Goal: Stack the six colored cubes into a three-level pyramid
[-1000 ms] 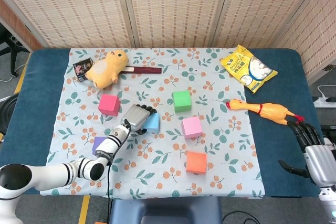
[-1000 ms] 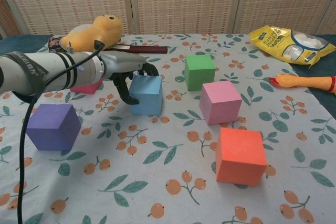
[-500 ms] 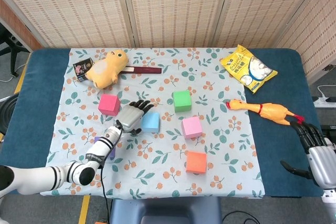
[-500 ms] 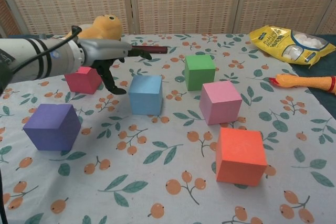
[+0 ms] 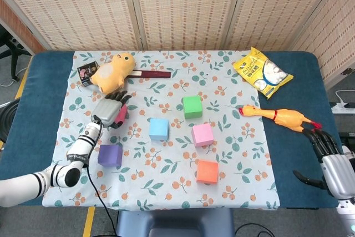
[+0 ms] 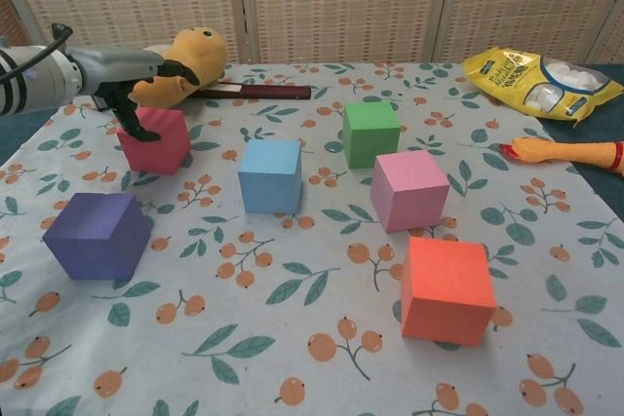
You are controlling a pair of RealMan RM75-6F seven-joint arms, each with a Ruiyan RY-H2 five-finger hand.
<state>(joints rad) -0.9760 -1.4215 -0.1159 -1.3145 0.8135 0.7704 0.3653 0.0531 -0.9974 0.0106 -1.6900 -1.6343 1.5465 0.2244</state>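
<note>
No cube is stacked yet, so the whole pyramid is judged to be left to build. All six cubes are seen lying apart on the flowered cloth [image 5: 166, 159]. Nearest are the orange cube [image 6: 447, 289] and the purple cube [image 6: 96, 235]; behind them lie the blue cube [image 6: 270, 174] and the pink cube [image 6: 409, 188]; further back stand the green cube [image 6: 370, 132] and the red cube [image 6: 155, 139]. The left hand [image 5: 108, 110] is held over the red cube with its fingers spread and not yet around it; the cube is not gripped. The right hand [image 5: 327, 155] is kept well apart at the table edge, its fingers open and nothing held in it.
</note>
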